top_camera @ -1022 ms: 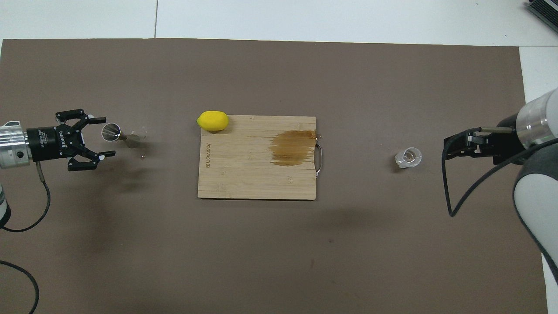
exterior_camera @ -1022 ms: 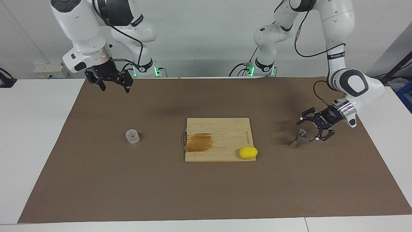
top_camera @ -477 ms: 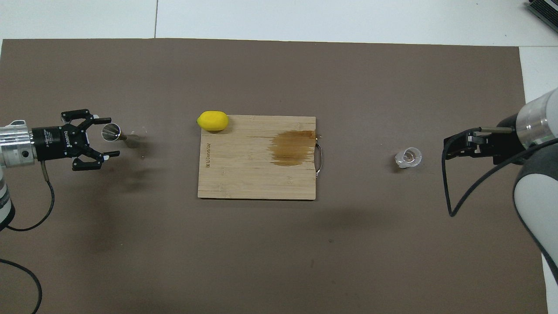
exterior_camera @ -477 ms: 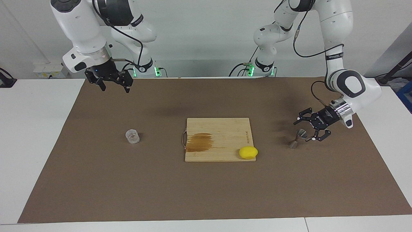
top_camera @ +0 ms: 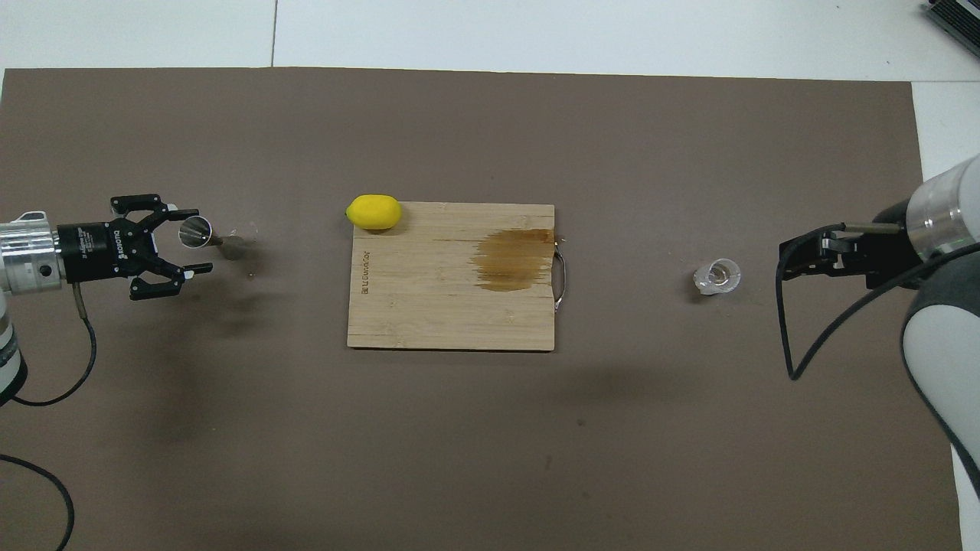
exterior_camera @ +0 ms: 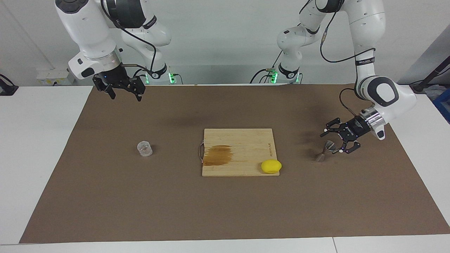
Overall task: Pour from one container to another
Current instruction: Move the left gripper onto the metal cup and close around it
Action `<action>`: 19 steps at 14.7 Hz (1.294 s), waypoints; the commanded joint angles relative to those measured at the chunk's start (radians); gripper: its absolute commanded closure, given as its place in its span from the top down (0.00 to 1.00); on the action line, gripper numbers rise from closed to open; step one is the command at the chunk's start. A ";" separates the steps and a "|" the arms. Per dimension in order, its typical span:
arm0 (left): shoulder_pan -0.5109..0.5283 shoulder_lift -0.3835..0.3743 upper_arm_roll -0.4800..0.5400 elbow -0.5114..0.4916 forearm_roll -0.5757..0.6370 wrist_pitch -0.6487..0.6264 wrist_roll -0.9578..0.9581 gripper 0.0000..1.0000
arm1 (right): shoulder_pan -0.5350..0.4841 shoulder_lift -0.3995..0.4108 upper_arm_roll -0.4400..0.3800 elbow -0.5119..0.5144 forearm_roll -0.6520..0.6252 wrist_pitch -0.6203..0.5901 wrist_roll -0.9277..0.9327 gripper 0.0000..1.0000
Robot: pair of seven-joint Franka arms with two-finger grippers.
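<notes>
You are bringing the left gripper (exterior_camera: 331,143) in with its jaws spread around the upper cone of the jigger (exterior_camera: 324,151), one finger on each side and nothing gripped yet. The jigger is standing upright on the brown mat (exterior_camera: 225,207), near the mat's edge at the left arm's end and level with the cutting board (exterior_camera: 242,140). For a good grip, I would aim at the narrow waist or just under the top rim, keep the fingers level, and close slowly so the light metal cup is not tipping or skidding. The glass tumbler (exterior_camera: 144,149) is standing on the mat toward the right arm's end, well apart from the board. The right gripper (exterior_camera: 123,92) is waiting, raised over the middle of the mat's end by its own base, jaws wide and empty. A lemon (exterior_camera: 271,166) is lying on a corner of the board. Whether a fingertip is already touching the jigger is hard to judge, and the tumbler's contents cannot be made out.
</notes>
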 commanded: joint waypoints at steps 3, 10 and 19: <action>-0.015 -0.016 0.010 -0.025 -0.020 0.023 -0.012 0.70 | -0.012 -0.022 0.003 -0.025 0.019 0.012 -0.019 1.00; -0.015 -0.016 0.010 -0.022 -0.020 0.018 -0.030 0.00 | -0.011 -0.022 0.003 -0.025 0.019 0.011 -0.019 1.00; -0.122 -0.048 0.001 0.028 -0.020 -0.057 -0.164 0.00 | -0.011 -0.022 0.003 -0.025 0.021 0.003 -0.019 1.00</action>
